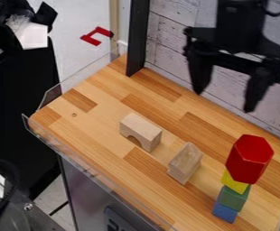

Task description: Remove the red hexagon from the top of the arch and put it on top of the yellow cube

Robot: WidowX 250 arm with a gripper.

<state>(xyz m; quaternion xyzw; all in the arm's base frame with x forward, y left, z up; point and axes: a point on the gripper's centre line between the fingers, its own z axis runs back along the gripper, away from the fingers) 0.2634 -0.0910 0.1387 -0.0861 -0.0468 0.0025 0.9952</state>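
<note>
From where I steer, I have the black gripper [224, 101] at the far right of the scene, hanging over the wooden table [100, 113] with its tips pointing down. Its two fingers [201, 74] are wide apart, with a gap between them. The red hexagon [249, 158] is at the right, nearer to me than the gripper and apart from it. It stands upright on top of the yellow cube [234, 182], with its six-sided face up, and it hides part of that cube from me. Below the yellow cube I see a green block [231, 198], and under that a blue block [225, 212] at the foot of the tower. The arch [141, 128] is near the middle of the table, well to the left of the tower, standing on its legs with its curved opening toward the near side. Between the arch and the tower, I see a pale block [184, 164] standing on the wood, apart from both. A dark post [137, 38] rises at the table's far edge, in front of a wall of whitish planks [172, 36]. Off past the table's far left, a red strip [95, 35] lies on the floor.
</note>
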